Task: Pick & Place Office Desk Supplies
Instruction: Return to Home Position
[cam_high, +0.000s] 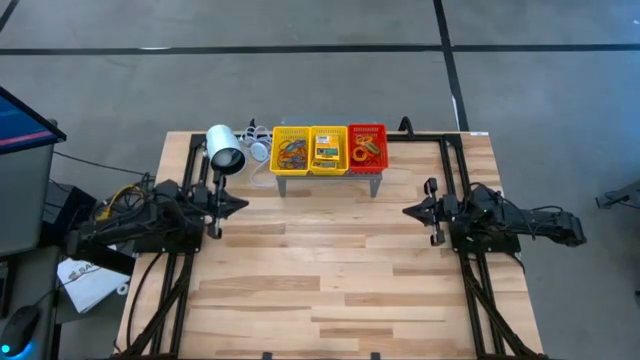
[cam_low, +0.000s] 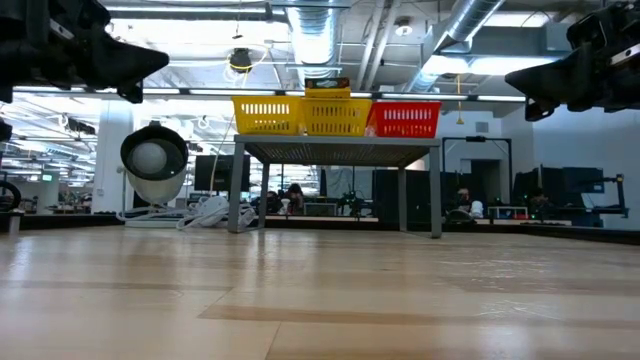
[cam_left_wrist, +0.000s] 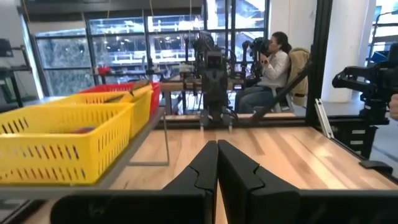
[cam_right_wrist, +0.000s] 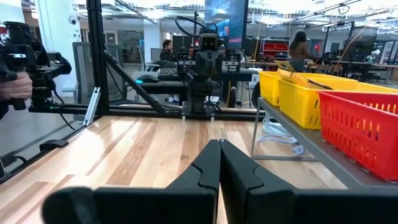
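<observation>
Left fingers: left gripper (cam_high: 243, 203), fingers (cam_left_wrist: 204, 167) pressed together, nothing held.
Right fingers: right gripper (cam_high: 406, 211), fingers (cam_right_wrist: 209, 165) pressed together, nothing held.
Left gripper place: above the tabletop (cam_high: 330, 270), off the left end of the grey stand (cam_low: 340, 143), nearer side, apart from it.
Right gripper place: off the stand's right end, nearer side, apart; tips face the left gripper.
Rubber bands (cam_high: 291, 152): in the left yellow basket (cam_low: 266, 117), on the stand's left end.
Crayon box (cam_high: 326, 152): in the middle yellow basket (cam_low: 336, 118), on the stand's middle, touching both neighbours.
Orange rings (cam_high: 365, 150): in the red basket (cam_low: 405, 120), on the stand's right end.
White lamp (cam_high: 225, 149): just beside the stand's left end, on the tabletop.
</observation>
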